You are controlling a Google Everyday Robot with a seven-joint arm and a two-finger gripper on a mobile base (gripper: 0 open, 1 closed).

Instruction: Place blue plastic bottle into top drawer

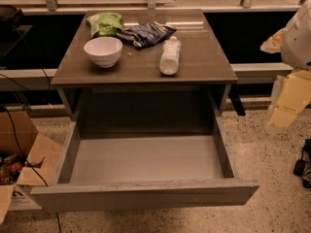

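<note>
The blue plastic bottle (169,56) lies on its side on the brown table top (204,62), right of centre, its white cap pointing toward the back. The top drawer (146,195) is pulled fully out below the table, and its grey floor is bare. My gripper (284,106) shows as a pale yellow, blurred shape at the right edge of the camera view. It hangs beside the table, right of the drawer and well apart from the bottle. It holds nothing that I can see.
A white bowl (103,51) stands on the table's left. A green snack bag (104,23) and a dark blue crinkled bag (146,34) lie behind it. An open cardboard box (22,149) sits on the floor at left, and a black object (301,166) at right.
</note>
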